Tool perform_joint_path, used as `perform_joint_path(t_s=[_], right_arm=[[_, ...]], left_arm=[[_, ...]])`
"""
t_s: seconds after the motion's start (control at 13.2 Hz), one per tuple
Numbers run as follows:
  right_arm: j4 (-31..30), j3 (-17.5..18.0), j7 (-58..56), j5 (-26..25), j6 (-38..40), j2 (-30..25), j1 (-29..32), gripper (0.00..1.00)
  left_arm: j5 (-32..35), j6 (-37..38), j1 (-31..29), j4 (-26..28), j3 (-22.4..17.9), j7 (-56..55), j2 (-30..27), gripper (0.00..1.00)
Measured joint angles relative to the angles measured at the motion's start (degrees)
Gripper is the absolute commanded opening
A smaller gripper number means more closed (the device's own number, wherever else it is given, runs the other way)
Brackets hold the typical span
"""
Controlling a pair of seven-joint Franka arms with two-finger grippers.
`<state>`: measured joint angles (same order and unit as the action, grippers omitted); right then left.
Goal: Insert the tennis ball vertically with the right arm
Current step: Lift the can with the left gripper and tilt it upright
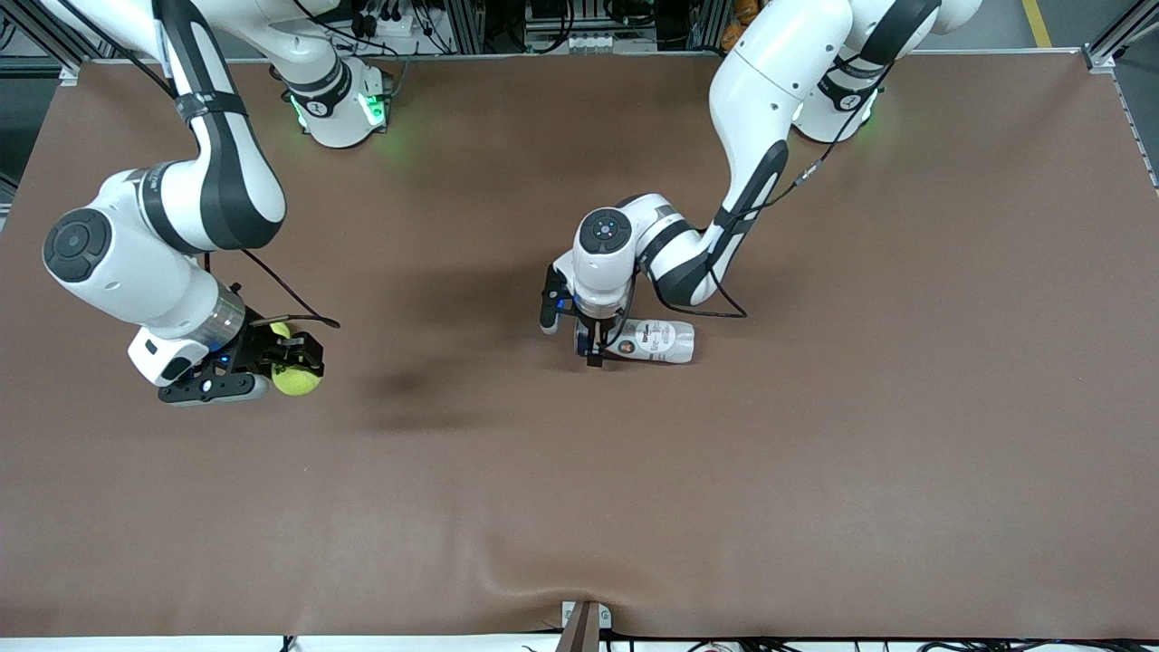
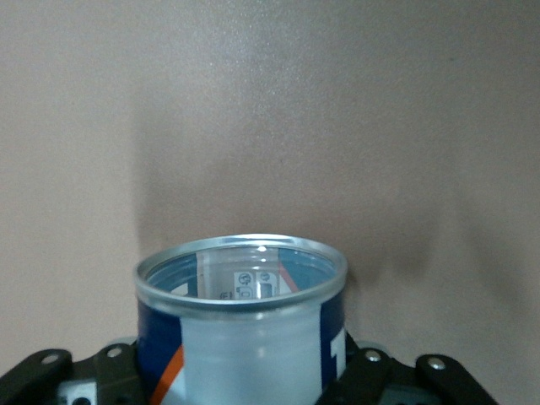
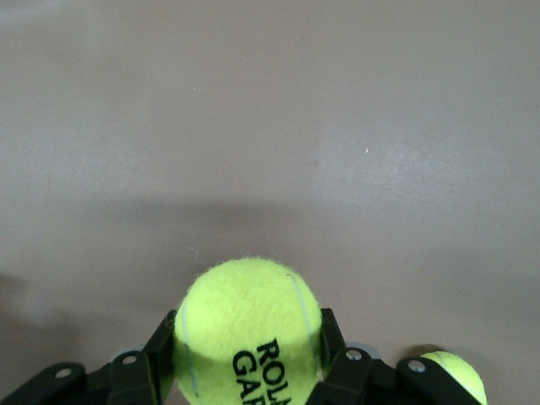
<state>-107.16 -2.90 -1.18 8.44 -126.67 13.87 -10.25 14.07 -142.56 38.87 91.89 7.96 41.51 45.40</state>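
Right tool (image 1: pixel 294 360): closed on a ball (image 1: pixel 297 378), one finger on each side across its middle, over the worktop (image 1: pixel 815 471) at the right arm's end.
Second ball (image 1: pixel 280 330): a sliver of yellow shows just beside the right tool; in the right wrist view another ball (image 3: pixel 456 375) peeks past a finger. Probably it rests on the worktop, though the view is too blocked to be sure.
Left tool (image 1: pixel 593 349): closed around a can (image 1: pixel 654 341) near its open end, at mid-worktop. From the front the can seems to lie on its side; the left wrist view shows its open metal rim (image 2: pixel 242 278) and hollow inside.
Ball handling: light, felt-covered, springy; it grips well and gives a little under the fingers, so a hold across the widest part suits it.
Can handling: thin clear wall, light, likely to roll or dent; hold it by the stiffer rim end.
Progress: ball in hand, well apart from the can; insertion not yet begun.
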Motion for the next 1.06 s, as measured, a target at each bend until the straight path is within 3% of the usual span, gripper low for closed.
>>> perform_joint_path(t_s=[0.61, 1.06], right_arm=[[0.03, 0.00, 0.00, 0.00, 0.03, 0.00, 0.16, 0.00], [0.05, 0.00, 0.00, 0.00, 0.06, 0.00, 0.17, 0.00]], left_arm=[[-0.55, -0.24, -0.17, -1.95, 3.23, -5.41, -3.44, 0.69], [-0.67, 0.07, 0.14, -2.05, 5.75, -25.84, -11.83, 0.70]])
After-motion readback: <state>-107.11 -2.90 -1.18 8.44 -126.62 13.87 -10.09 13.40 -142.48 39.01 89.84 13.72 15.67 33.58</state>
